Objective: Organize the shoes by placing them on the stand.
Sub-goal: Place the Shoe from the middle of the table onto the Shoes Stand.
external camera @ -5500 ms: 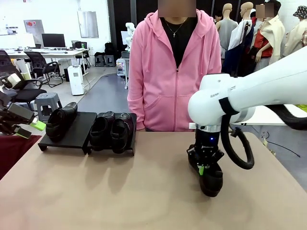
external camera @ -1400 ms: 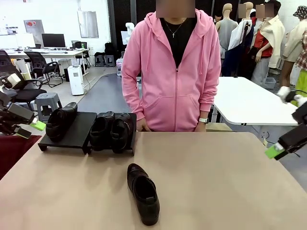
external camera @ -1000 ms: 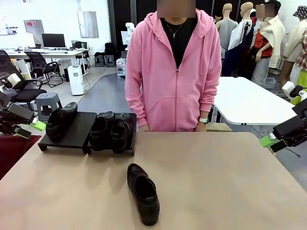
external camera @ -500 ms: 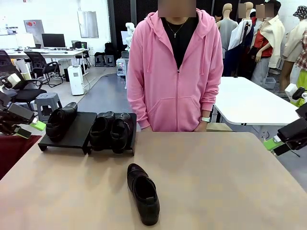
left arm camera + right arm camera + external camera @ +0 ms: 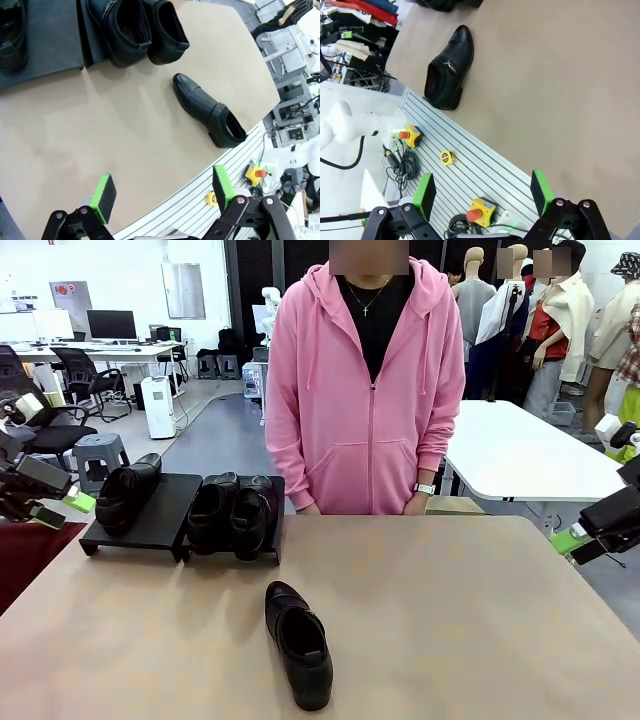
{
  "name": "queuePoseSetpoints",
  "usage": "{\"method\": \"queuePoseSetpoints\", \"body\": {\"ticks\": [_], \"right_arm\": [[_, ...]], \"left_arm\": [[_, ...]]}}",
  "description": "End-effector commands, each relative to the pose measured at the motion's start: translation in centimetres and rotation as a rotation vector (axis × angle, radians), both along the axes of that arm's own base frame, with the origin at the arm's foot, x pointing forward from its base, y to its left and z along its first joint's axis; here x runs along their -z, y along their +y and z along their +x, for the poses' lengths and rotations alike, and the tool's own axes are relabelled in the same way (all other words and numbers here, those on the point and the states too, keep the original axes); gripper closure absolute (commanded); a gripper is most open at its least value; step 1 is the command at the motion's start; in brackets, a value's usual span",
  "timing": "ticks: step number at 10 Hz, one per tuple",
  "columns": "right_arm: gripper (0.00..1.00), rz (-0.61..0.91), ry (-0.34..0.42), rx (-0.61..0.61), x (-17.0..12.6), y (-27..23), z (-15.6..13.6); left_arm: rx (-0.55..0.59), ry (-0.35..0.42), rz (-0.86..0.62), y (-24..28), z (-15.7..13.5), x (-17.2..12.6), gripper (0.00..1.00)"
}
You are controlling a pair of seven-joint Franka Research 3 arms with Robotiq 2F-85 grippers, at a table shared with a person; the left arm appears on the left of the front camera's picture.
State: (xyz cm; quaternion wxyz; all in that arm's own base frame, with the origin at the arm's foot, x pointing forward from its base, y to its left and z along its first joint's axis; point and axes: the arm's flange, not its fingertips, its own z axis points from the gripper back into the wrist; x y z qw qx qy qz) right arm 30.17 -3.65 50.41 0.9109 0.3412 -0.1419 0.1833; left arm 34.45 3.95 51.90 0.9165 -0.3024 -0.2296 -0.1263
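A: Where does it stand?

B: Three glossy black loafers (image 5: 232, 512) sit on the flat matte stand (image 5: 160, 520). The fourth shoe (image 5: 298, 643) lies alone on the tan table (image 5: 470, 620), toe toward the stand.

A: And the grippers?

B: Left gripper (image 5: 162, 192) and right gripper (image 5: 482, 192) both hang spread and empty at the table's sides. Next, I'd judge, one must pinch that smooth rounded shoe.

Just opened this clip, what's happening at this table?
Shoes are being sorted onto the stand. Three shoes sit on it: one at its left, a pair at its right. The fourth shoe lies loose on the table. The left gripper and right gripper hang open at the table's sides, holding nothing. A person stands across the table.
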Motion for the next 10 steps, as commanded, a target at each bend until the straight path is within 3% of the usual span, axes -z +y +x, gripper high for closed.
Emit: {"method": "queuePoseSetpoints", "body": {"ticks": [1, 2, 3, 4, 5, 6, 7, 8, 10], "right_arm": [[0.00, 0.004, -0.018, -0.022, -0.1, -0.3, 0.0], [0.00, 0.004, -0.018, -0.022, -0.1, -0.3, 0.0], [0.00, 0.004, -0.018, -0.022, -0.1, -0.3, 0.0], [0.00, 0.004, -0.018, -0.022, -0.1, -0.3, 0.0], [0.00, 0.004, -0.018, -0.022, -0.1, -0.3, 0.0], [0.00, 0.004, -0.018, -0.022, -0.1, -0.3, 0.0], [0.00, 0.004, -0.018, -0.022, -0.1, -0.3, 0.0], [0.00, 0.004, -0.018, -0.022, -0.1, -0.3, 0.0], [0.00, 0.004, -0.018, -0.022, -0.1, -0.3, 0.0]], "left_arm": [[0.016, -0.020, -0.021, 0.1, 0.0, 0.3, 0.00], [0.000, 0.000, 0.000, 0.0, 0.0, 0.0, 0.00], [-0.089, 0.065, 0.090, -6.1, 0.8, -0.9, 0.00], [-0.094, 0.118, 0.256, -12.6, 1.7, -0.8, 0.00], [0.034, 0.217, 0.374, -20.0, 2.9, 0.4, 0.00], [0.084, 0.245, 0.437, -25.5, 3.6, 1.4, 0.00], [0.113, 0.368, 0.511, -30.1, 4.3, 2.2, 0.00], [0.079, 0.372, 0.483, -35.4, 4.4, 2.8, 0.00], [0.109, 0.332, 0.568, -38.3, 3.2, 3.6, 0.00]]}}
